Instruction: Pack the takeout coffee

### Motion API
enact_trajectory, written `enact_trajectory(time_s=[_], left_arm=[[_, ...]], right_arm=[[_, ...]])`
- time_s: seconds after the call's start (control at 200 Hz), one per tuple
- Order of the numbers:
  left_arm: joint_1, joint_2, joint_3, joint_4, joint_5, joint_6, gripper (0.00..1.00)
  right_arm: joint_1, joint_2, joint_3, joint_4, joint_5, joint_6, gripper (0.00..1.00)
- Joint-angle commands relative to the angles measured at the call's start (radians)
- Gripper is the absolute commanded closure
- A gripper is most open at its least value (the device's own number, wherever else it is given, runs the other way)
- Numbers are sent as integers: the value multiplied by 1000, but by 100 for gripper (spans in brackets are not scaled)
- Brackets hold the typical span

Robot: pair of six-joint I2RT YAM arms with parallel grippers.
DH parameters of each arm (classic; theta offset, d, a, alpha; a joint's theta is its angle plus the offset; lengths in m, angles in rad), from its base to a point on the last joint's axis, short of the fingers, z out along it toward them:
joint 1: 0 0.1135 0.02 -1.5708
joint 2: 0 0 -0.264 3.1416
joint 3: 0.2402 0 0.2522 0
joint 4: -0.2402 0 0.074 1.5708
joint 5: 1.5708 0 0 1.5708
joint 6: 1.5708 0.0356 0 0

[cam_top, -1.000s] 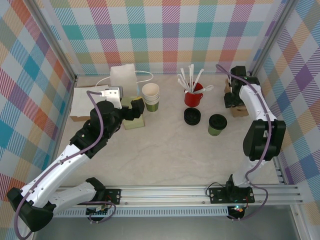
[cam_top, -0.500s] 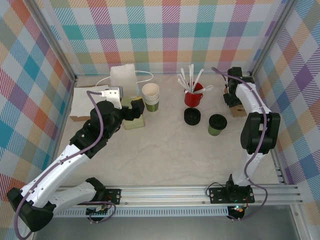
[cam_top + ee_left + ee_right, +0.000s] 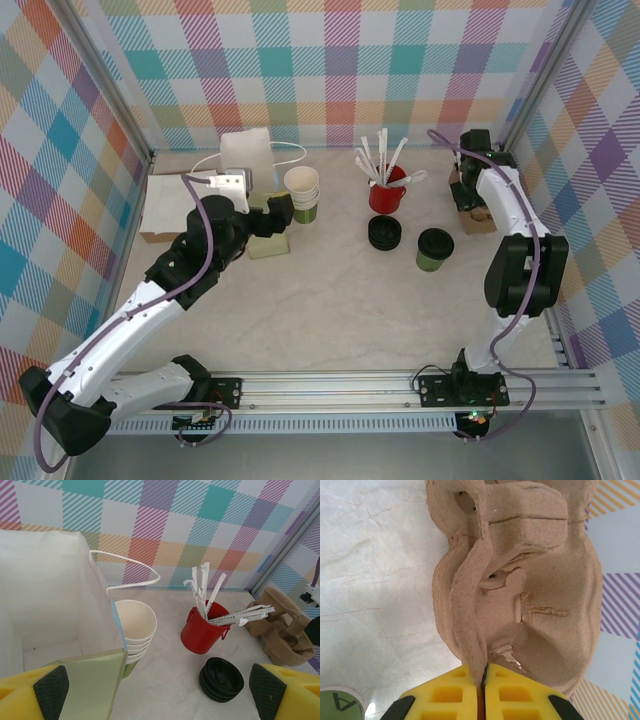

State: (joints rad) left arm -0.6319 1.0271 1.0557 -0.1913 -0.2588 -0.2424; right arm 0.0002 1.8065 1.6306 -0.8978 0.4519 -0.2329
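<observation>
Right gripper (image 3: 482, 677) has just snapped shut. In the right wrist view its yellow jaws pinch the near rim of the brown pulp carrier (image 3: 520, 580), with only a sliver of the rim between them. So we read this as the carrier grabbed, ready to be pulled in for the cup.

Left arm nudged toward 12 o'clock. Left gripper (image 3: 160, 692) is wide open and holds nothing, hovering by the white paper bag (image 3: 45, 605).

Takeout coffee (image 3: 434, 248) stands lidded and upright on the table, at about 7 o'clock from the carrier and apart from it. The lid stack (image 3: 385, 233) sits at its 9 o'clock.

Edges: the carrier (image 3: 478, 215) sits tight in the 2 o'clock corner, with the side wall at its 3 o'clock and the red mug (image 3: 386, 195) at its 9 o'clock. Exit is toward 6–7 o'clock.

Open room: the bare tabletop from 6 o'clock of the coffee across the near half. We'd set the carrier there, keeping its swing off the cup.
</observation>
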Motion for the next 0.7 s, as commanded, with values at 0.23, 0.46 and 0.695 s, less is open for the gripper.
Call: enact_trajectory(time_s=[0.23,0.46,0.695], left_arm=[[36,202,289,-154,190,-110,8],[55,376,500,-181,367,-195,12],[52,542,694,-202,516,-242,17]], right_arm=[[18,-302,-88,58,-241,69,92],[142,-509,-259,204,-297,36,92],[347,-566,-341,276,-170,-18,92]])
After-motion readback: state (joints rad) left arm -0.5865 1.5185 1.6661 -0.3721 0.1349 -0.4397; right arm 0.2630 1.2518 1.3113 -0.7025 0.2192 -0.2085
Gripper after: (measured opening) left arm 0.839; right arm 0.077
